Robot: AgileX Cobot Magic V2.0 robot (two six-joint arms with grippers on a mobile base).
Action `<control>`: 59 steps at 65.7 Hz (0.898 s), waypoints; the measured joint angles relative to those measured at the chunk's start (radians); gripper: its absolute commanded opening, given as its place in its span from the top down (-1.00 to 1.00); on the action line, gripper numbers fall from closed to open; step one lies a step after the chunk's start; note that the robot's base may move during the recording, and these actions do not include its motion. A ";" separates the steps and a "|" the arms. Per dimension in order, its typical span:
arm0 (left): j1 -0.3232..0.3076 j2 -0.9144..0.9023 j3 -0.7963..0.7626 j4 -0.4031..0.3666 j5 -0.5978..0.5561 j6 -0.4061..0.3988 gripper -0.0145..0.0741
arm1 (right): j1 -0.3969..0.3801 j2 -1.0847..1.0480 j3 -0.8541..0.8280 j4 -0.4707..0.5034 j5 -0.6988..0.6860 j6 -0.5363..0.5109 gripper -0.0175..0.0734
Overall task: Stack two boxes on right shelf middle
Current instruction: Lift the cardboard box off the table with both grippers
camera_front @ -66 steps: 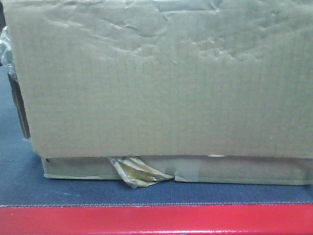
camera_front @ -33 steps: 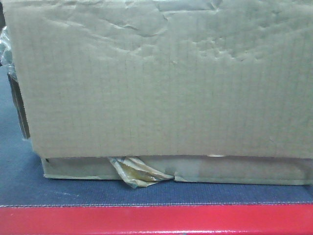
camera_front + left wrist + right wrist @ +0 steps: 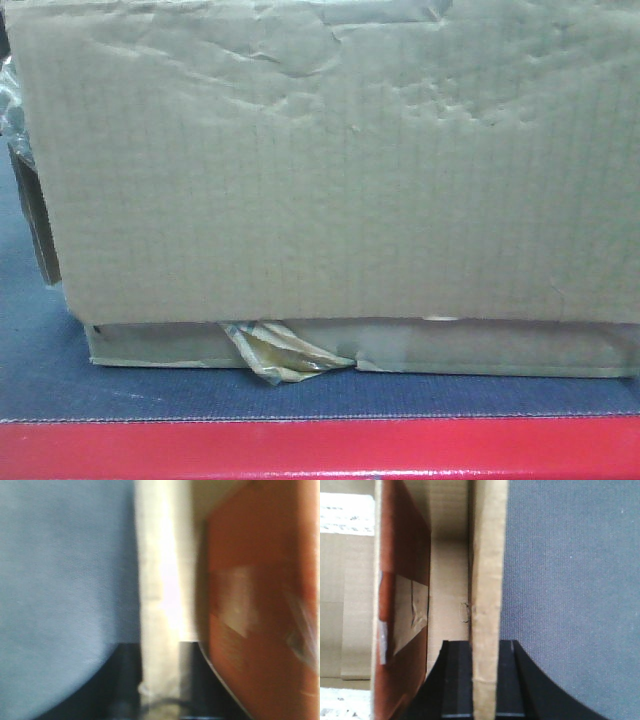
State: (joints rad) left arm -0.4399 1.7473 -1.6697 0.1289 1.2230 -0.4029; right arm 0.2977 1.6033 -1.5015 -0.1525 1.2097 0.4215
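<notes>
The large brown box (image 3: pixel 340 170) with a creased face fills the front view. It rests on the flatter box (image 3: pixel 480 348), whose torn yellowish tape (image 3: pixel 280 355) hangs out at the front. My left gripper (image 3: pixel 160 680) is shut on an upright cardboard wall (image 3: pixel 162 580); that view is blurred. A like wall (image 3: pixel 487 570) of the large box is clamped between the black fingers of my right gripper (image 3: pixel 485 680). Neither gripper shows in the front view. The shelf is out of view.
Both boxes sit on a grey-blue felt surface (image 3: pixel 200 395) with a red front edge (image 3: pixel 320 450). A red-brown carton (image 3: pixel 402 555) with a taped flap lies inside the box, also seen as the red-brown carton (image 3: pixel 255 605) beside the left wall. Felt (image 3: pixel 570 580) lies outside the right wall.
The large box's top left corner has dipped slightly, and the dark strip at its left edge looks a little different. The flatter box has not moved.
</notes>
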 measured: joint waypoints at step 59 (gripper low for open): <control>0.027 -0.195 -0.122 0.298 -0.103 -0.184 0.92 | 0.129 -0.046 -0.220 -0.220 -0.316 0.166 0.95</control>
State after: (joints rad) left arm -0.4125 1.5528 -1.7918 0.4273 1.1202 -0.5871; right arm 0.4263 1.5570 -1.7216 -0.3723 0.8941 0.5874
